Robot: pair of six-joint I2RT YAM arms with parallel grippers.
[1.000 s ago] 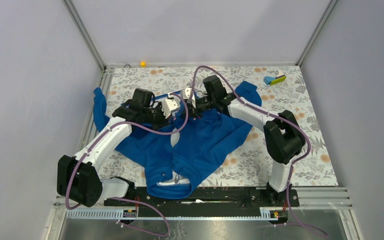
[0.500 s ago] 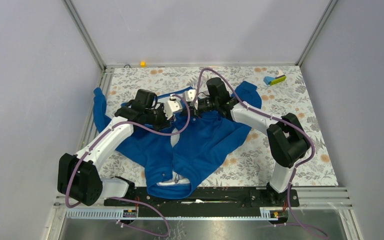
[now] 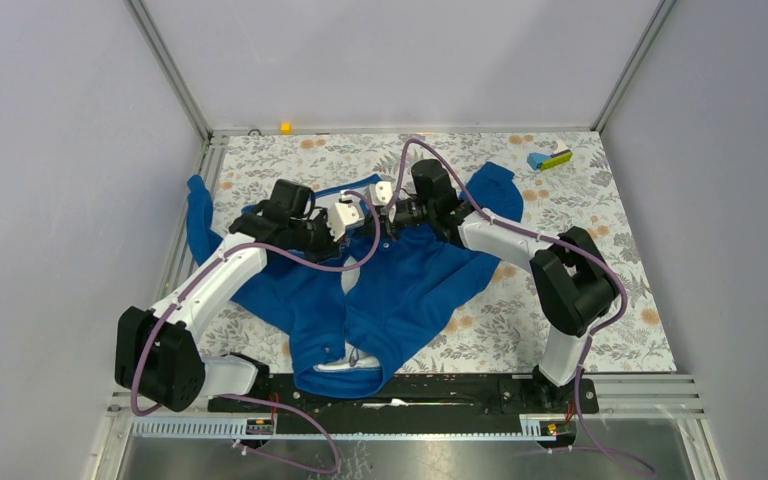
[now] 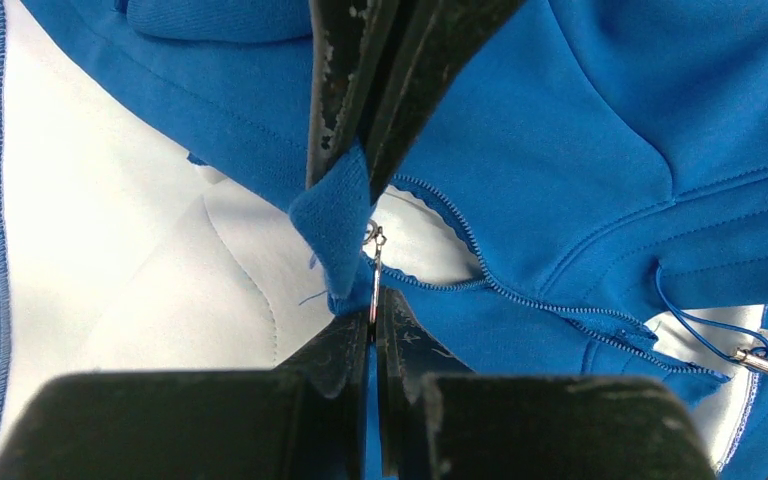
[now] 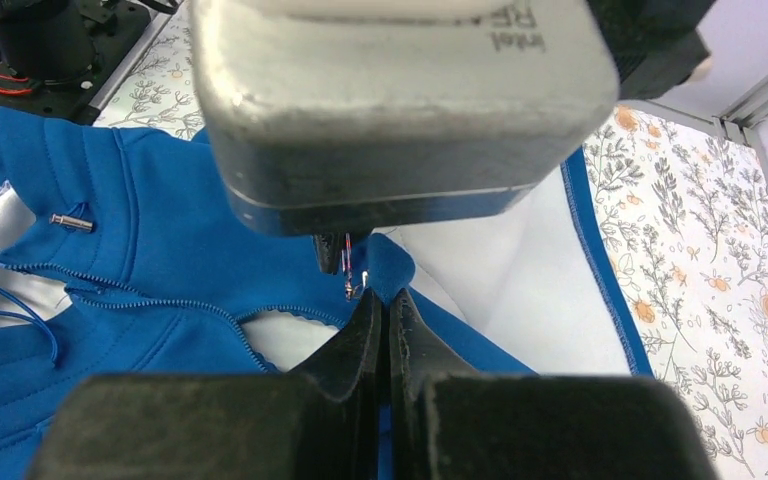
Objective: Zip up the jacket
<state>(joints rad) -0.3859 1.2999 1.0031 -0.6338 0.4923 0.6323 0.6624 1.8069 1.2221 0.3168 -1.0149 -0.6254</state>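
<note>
With left gripper (image 4: 372, 305) clamped on zipper pull (image 4: 374, 262), right gripper (image 5: 380, 302) pinching jacket (image 4: 580, 150) hem, barely shifted; gained no closure.

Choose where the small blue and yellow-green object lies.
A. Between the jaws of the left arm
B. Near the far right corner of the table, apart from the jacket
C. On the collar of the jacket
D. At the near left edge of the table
B: in the top view the small blue and yellow-green object lies near the far right corner of the table, apart from the jacket.
</note>
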